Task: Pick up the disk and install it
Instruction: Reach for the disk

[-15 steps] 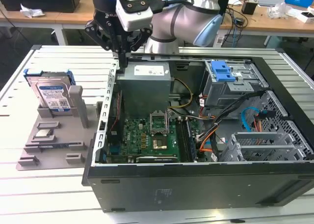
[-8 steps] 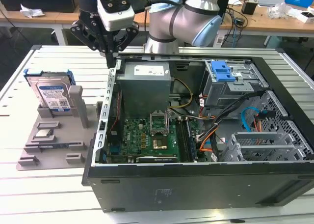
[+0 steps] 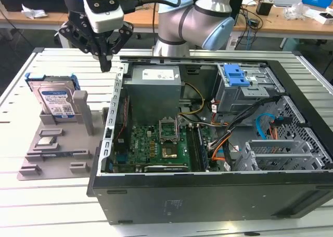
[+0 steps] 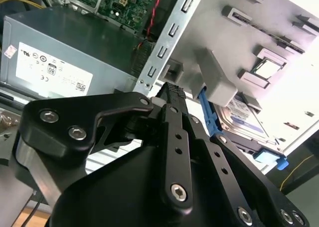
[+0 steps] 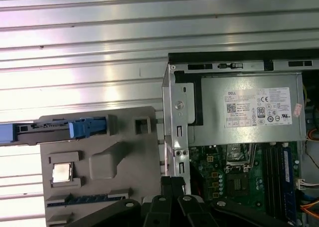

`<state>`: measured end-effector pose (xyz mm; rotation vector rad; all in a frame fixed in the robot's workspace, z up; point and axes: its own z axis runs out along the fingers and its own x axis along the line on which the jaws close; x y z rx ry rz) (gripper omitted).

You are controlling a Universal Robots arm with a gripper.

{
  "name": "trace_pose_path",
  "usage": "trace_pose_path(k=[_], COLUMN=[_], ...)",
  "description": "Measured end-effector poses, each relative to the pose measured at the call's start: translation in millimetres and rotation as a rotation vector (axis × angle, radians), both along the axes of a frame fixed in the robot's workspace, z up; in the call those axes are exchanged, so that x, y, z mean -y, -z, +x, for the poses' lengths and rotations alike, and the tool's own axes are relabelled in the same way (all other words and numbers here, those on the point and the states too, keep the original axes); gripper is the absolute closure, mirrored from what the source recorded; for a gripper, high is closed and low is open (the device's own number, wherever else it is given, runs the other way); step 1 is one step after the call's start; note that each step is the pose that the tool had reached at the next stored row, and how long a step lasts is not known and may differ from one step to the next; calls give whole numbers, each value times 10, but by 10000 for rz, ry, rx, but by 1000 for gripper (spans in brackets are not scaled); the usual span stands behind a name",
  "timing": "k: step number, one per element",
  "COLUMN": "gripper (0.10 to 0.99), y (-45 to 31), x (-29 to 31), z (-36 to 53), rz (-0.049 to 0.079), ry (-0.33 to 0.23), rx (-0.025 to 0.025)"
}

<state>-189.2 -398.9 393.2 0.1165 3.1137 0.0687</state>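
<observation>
Exterior view: the gripper (image 3: 106, 64) hangs just above the computer case (image 3: 208, 195), at its wall on the exterior view's left. Its fingers are pressed together, holding nothing and touching nothing. The disk (image 3: 56, 99) stands upright in a grey holder (image 3: 57, 161) outside the case on that same side, well apart from the gripper.

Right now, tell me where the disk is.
The disk stands on edge in the grey fixture at the exterior view's left, outside the open computer case, just behind the small silver chip.
</observation>
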Motion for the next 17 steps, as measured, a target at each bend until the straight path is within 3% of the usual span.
trace_pose_path(k=[17], gripper=[984], y=[0], x=[0], z=[-339], rz=[-1], ry=[0], rx=[0])
